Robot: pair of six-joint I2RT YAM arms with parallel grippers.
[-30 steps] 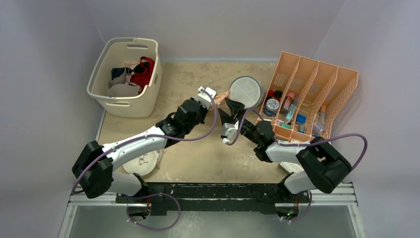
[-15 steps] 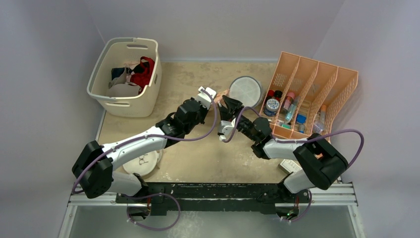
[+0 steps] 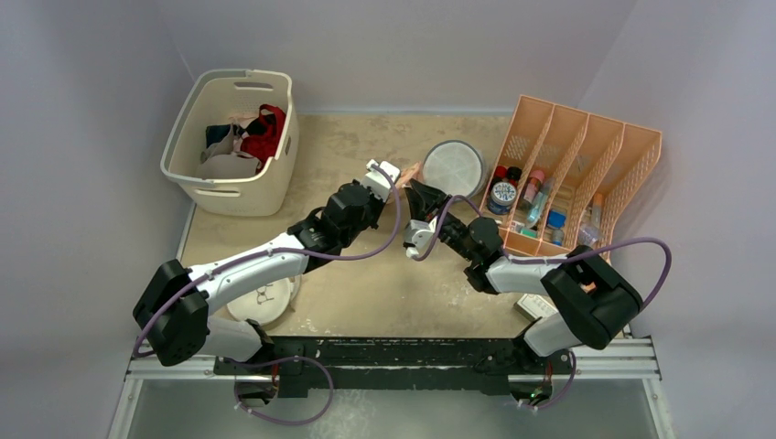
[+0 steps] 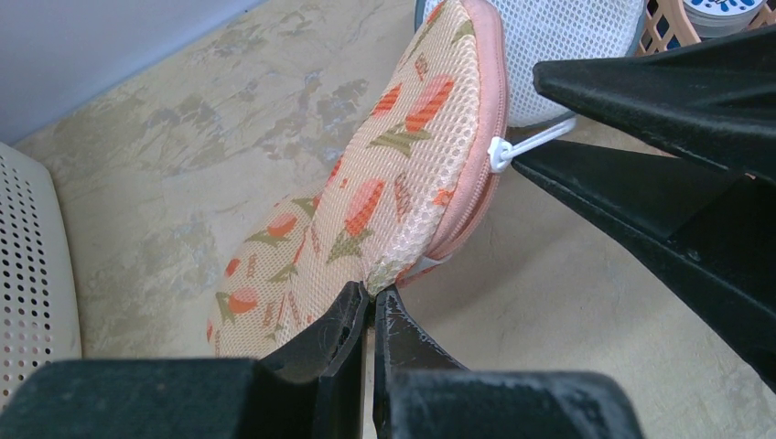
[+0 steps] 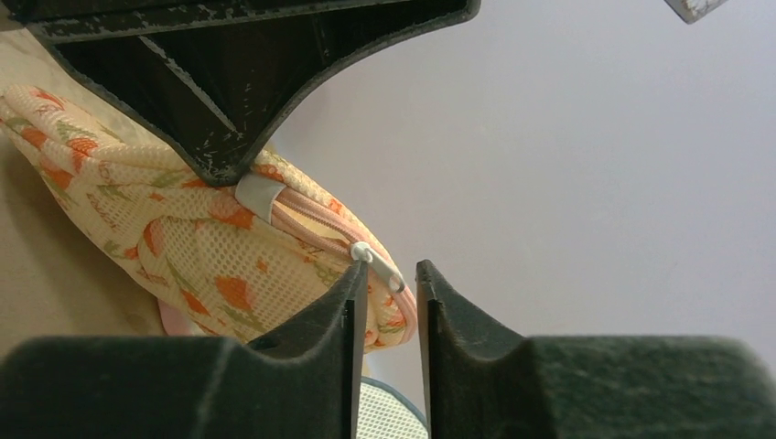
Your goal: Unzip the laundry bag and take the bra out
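The laundry bag (image 4: 393, 183), cream with orange-red flowers and pink zip edging, is held up on edge above the table; it also shows in the right wrist view (image 5: 183, 247) and as a pink sliver from above (image 3: 409, 171). My left gripper (image 4: 373, 294) is shut on the bag's lower fabric edge. My right gripper (image 5: 390, 274) is open by a narrow gap. The white zip pull (image 5: 384, 268) lies between its tips, unclamped, and also shows in the left wrist view (image 4: 512, 151). The zip looks closed. The bra is hidden.
A round white mesh bag (image 3: 454, 167) lies just behind the grippers. An orange divided organiser (image 3: 576, 183) with bottles stands at the right. A white basket (image 3: 233, 137) with red and dark garments stands at the back left. A round white item (image 3: 265, 297) lies under the left arm.
My right gripper has moved up and left to the bag's zip edge, bringing its tips around the zip pull. The left arm and the bag have stayed put.
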